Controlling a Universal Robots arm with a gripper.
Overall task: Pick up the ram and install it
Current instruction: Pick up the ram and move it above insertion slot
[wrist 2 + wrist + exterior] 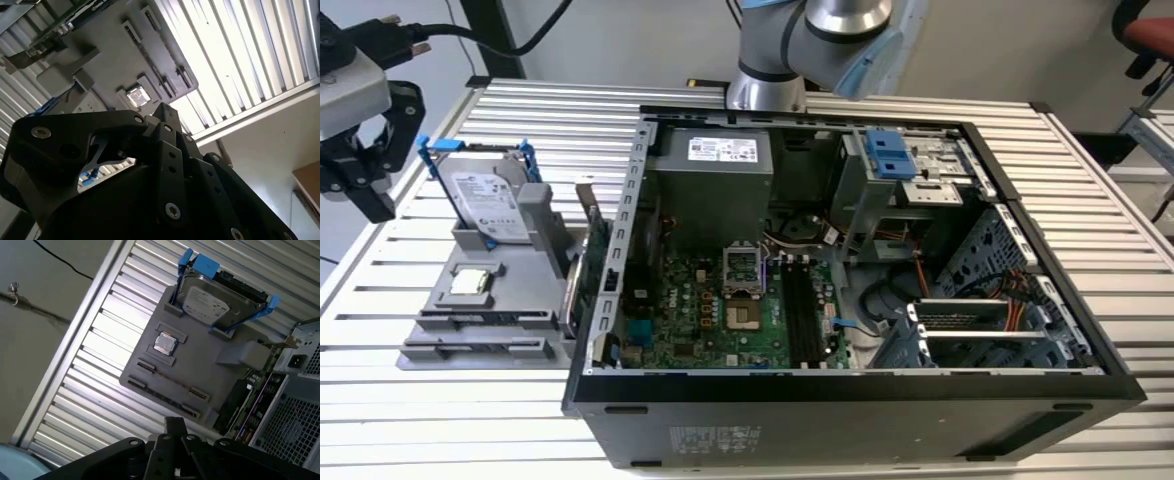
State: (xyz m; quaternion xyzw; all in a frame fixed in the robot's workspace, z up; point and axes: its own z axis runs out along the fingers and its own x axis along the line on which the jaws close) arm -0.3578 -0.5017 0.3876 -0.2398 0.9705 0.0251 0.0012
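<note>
Arm [821, 35] stands behind the open computer case [854, 385]. Its tool [374, 205] hangs at the exterior view's far left, pointing down over the edge of the slatted counter [1107, 190], near a grey holder [480, 345]. In both wrist views the fingers [176, 429] meet in a single tip, closed with nothing between them.

The holder carries one hard drive [491, 205], upright in a blue frame, and one small square chip [474, 283]. One green card [594, 260] stands on edge between the holder and the case. Inside the case lies one green board [707, 320] with long dark slots [801, 310] running side by side. Whether the ram sits in one of those slots I cannot tell.
</note>
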